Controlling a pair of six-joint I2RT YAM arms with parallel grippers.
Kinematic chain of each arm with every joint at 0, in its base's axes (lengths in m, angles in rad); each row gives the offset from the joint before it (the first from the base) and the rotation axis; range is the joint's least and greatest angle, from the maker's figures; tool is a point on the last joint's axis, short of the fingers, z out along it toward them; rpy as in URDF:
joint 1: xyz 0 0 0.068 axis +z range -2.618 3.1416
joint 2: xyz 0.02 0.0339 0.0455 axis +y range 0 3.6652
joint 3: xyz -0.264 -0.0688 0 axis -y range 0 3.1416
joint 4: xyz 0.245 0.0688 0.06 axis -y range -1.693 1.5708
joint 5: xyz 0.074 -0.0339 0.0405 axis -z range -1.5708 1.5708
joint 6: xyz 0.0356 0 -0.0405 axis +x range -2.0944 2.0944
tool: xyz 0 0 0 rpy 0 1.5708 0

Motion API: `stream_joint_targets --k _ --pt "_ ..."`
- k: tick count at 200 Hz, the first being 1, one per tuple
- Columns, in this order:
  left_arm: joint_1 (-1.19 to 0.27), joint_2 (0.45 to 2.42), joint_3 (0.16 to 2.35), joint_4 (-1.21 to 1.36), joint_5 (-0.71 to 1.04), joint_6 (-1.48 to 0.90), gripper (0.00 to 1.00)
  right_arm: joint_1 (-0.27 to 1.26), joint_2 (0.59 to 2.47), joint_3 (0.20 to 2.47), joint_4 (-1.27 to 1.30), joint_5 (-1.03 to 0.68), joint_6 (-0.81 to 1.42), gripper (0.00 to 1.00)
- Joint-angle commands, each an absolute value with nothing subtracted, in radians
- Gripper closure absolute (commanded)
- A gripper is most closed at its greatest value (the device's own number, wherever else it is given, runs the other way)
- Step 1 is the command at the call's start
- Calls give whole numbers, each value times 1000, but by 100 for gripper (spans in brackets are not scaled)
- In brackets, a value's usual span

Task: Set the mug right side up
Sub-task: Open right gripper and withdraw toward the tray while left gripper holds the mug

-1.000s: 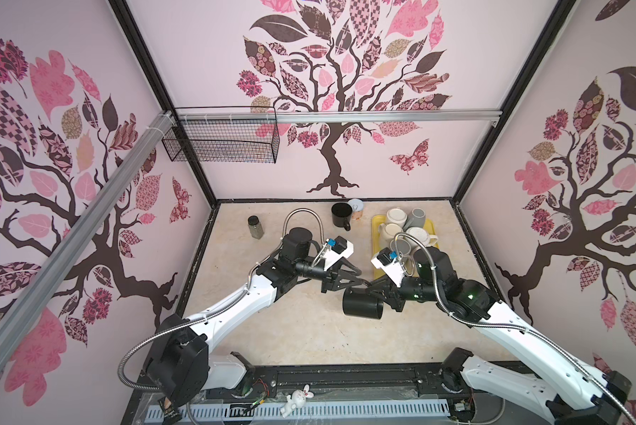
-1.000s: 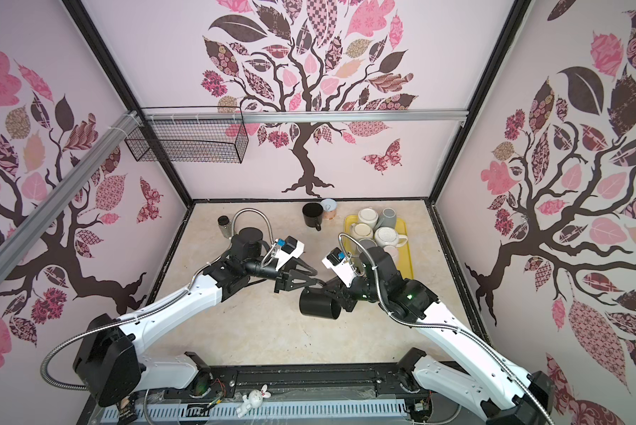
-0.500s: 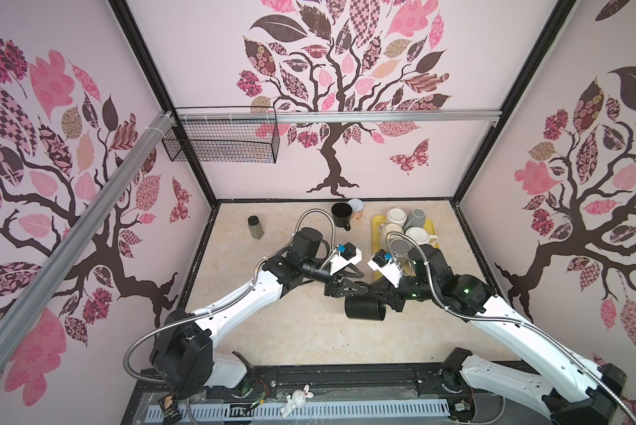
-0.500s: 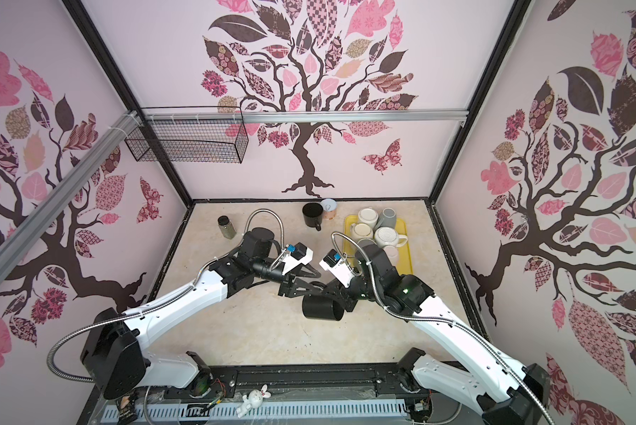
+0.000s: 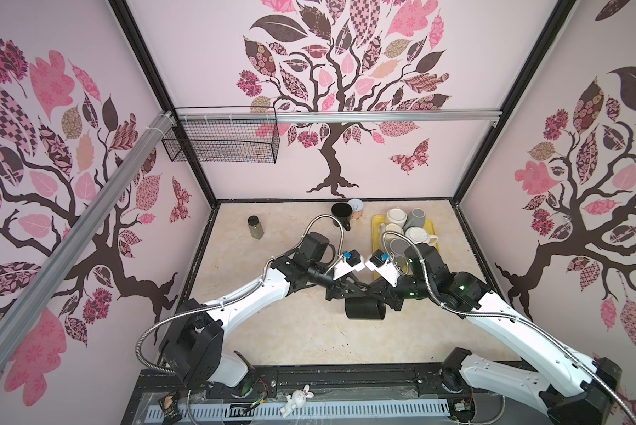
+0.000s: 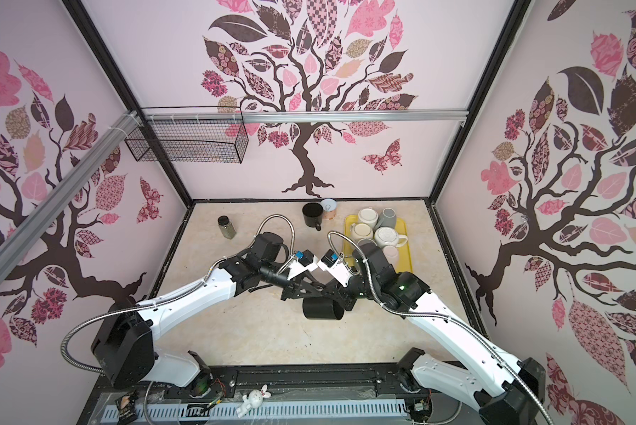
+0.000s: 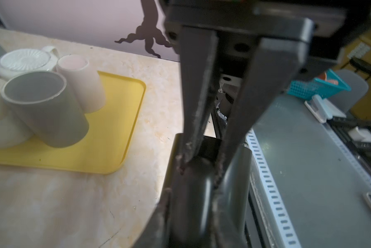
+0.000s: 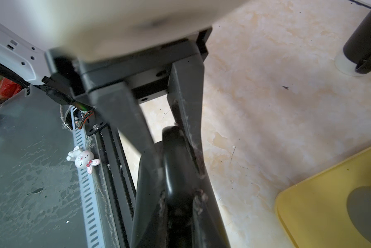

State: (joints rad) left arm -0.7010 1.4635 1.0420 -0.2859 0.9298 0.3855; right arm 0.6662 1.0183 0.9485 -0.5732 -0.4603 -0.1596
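We've got the right gripper [image 8: 176,214] clamped on a curved black part of the mug [image 8: 174,163], pinched from both sides. Table [image 8: 277,107] behind. Far mug [image 8: 362,38] stands on a white disc [image 8: 343,66]. Tray [image 8: 319,204] corner near the gripper. Bunny [image 8: 82,160] by the slotted rail [image 8: 83,193].

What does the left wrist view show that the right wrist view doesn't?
Only the left wrist view: the left gripper closed on the black mug, and a grey mug leaning among pale ones on the yellow tray. Only the right wrist view: the right gripper closed on that mug's handle, a second black mug standing upright, a toy rabbit. Both: the held mug, part of the tray, the table.
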Motion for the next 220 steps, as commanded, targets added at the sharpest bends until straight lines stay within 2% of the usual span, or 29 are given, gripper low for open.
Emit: stream_joint_targets --k 1,41,47,54,59,80,99,153,188,220 --pt "-707 1470 1096 -285 944 388 100 670 1026 1020 -530 -486 -178 100" --pt "-707 1477 1081 -233 910 343 100 669 1016 1000 -505 -413 -147 100" --pt "-705 1477 1068 -205 896 324 100 670 1008 995 -492 -390 -138 93" --pt "-701 1476 1049 -158 886 295 100 669 993 986 -475 -354 -120 79" --pt "-696 1476 1034 -122 880 270 100 670 985 980 -464 -325 -108 74" --pt "-653 1491 948 102 845 125 100 658 963 973 -456 -241 -82 59" --pt "-617 1518 886 281 798 38 100 627 979 989 -479 -185 -47 51" --pt "-582 1637 816 627 559 -56 100 573 996 935 -447 -31 126 46" --pt "-575 1770 839 830 446 -94 100 547 1001 907 -439 -13 182 45" --pt "-546 1903 893 991 418 -157 100 528 1002 893 -426 -12 187 45"
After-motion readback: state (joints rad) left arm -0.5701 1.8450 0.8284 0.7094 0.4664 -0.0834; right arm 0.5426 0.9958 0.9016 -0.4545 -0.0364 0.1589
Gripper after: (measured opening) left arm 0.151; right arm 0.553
